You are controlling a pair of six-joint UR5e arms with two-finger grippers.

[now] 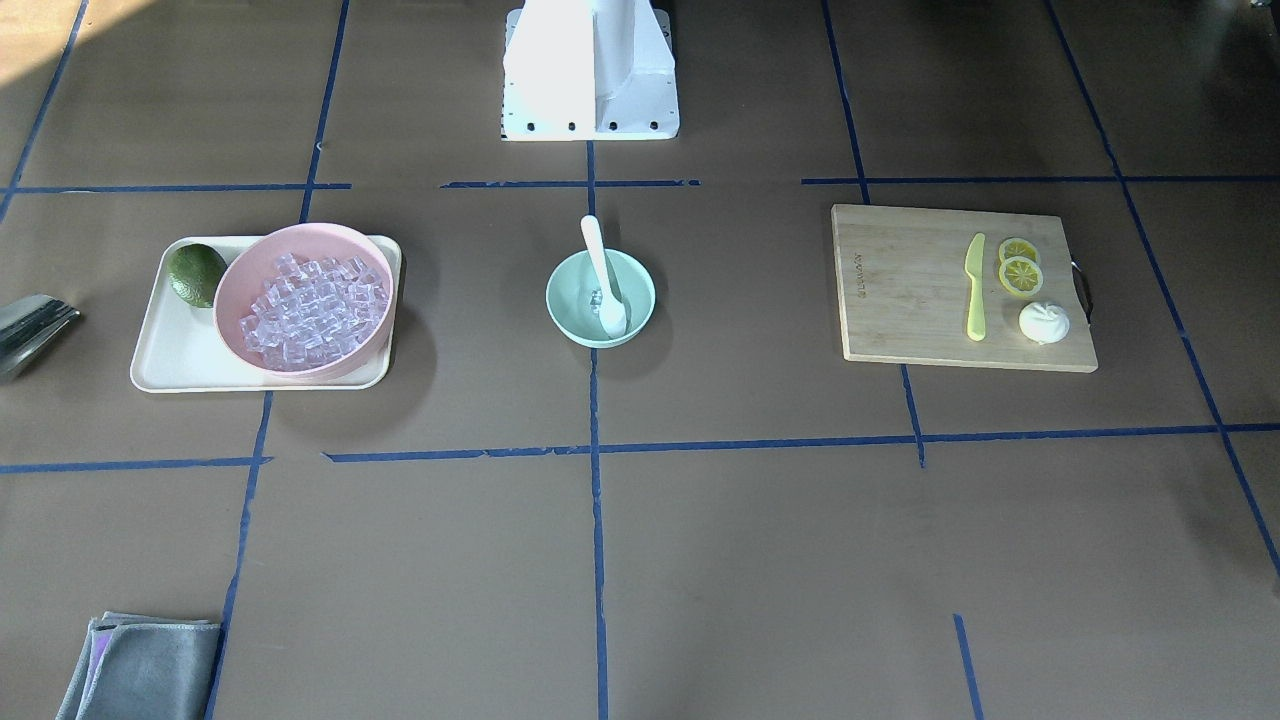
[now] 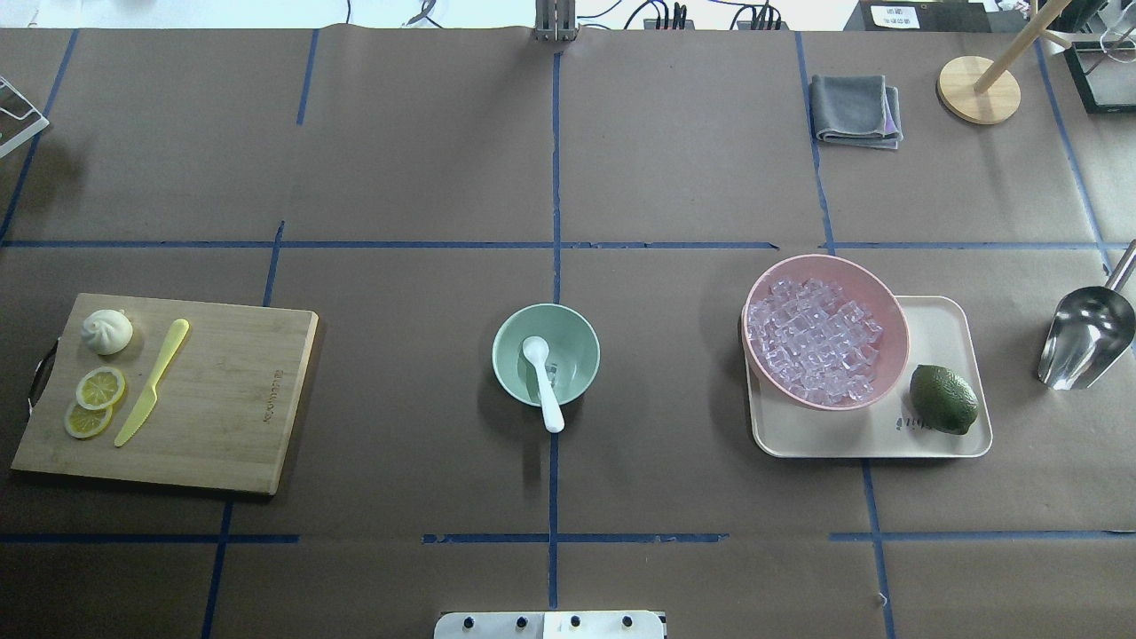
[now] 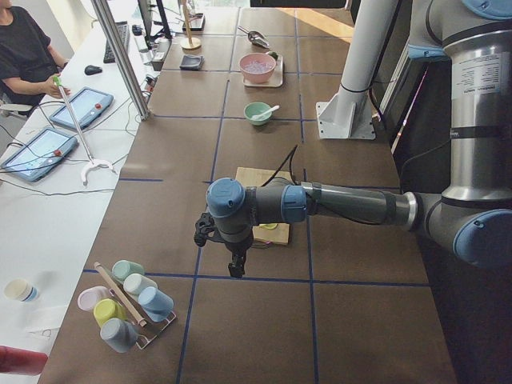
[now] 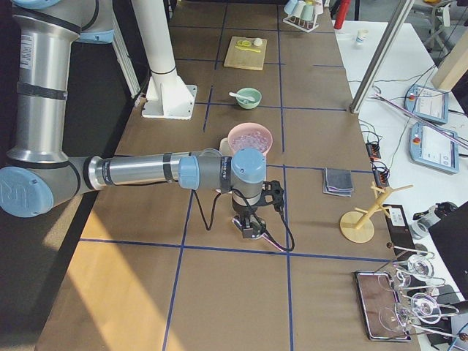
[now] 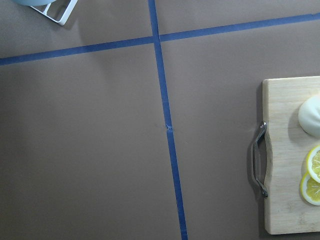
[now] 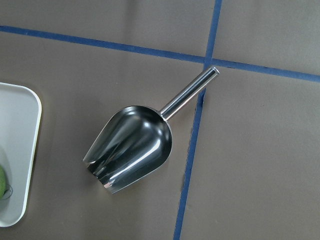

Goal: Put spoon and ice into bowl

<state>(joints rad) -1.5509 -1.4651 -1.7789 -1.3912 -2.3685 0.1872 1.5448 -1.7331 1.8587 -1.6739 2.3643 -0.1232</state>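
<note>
Front-facing, bowl: we find the mint-green bowl (image 1: 562, 300) in the middle of the tabletop. The spoon (image 1: 606, 275) is already in it, scoop down, with the handle leaning over the far rim.
Front-facing, ice: a clear cube or so of ice (image 1: 596, 297) lies beside the scoop. Many more fill the pink bowl (image 1: 232, 280) on the tray (image 1: 165, 365) at the left.
Overhead, risk: the handle overhangs the rim, so we judge a knock from an arm bringing more ice could flip the spoon out. The glassy cubes could also skid off the steel scoop (image 2: 1087, 342) and scatter.
Overhead, looks: the spoon is white, with a flat handle and an oval scoop. The bowl is small, round and matte.
Left side, left fingers (image 3: 235, 268): they hang at the near end of the cutting board (image 3: 258, 174), well apart from the bowl. We cannot tell whether they are apart or together.
Right side, right fingers (image 4: 247, 228): they hang nearer than the pink bowl. Again we cannot tell their state.
Left wrist: we see only the board's handle end — none of the task's things.
Right wrist: the steel scoop lies empty on the tabletop, and no fingers show.
</note>
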